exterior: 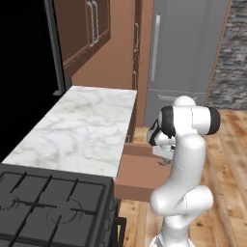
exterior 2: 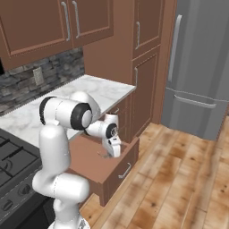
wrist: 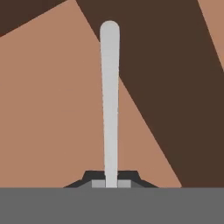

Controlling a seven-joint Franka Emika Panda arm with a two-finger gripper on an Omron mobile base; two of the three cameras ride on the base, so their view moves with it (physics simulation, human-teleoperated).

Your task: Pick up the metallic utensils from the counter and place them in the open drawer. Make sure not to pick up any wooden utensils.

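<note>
A: Where do we have the gripper (exterior 2: 106,155)?

B: Low over the open drawer (exterior 2: 96,167), just right of the counter (exterior: 84,128) and its far edge of the stove (exterior: 48,202).

A: And its jaws?

B: We see them pinched tight on a thin grey utensil handle (wrist: 109,105), which sticks straight out from the fingertips (wrist: 127,176) above the brown drawer floor.

A: Which utensil?

B: We cannot tell; its working end is hidden.

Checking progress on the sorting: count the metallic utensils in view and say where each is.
1. A thin silver-grey utensil is pinched in the shut gripper, over the open drawer. Others may lie hidden inside the drawer.
</note>
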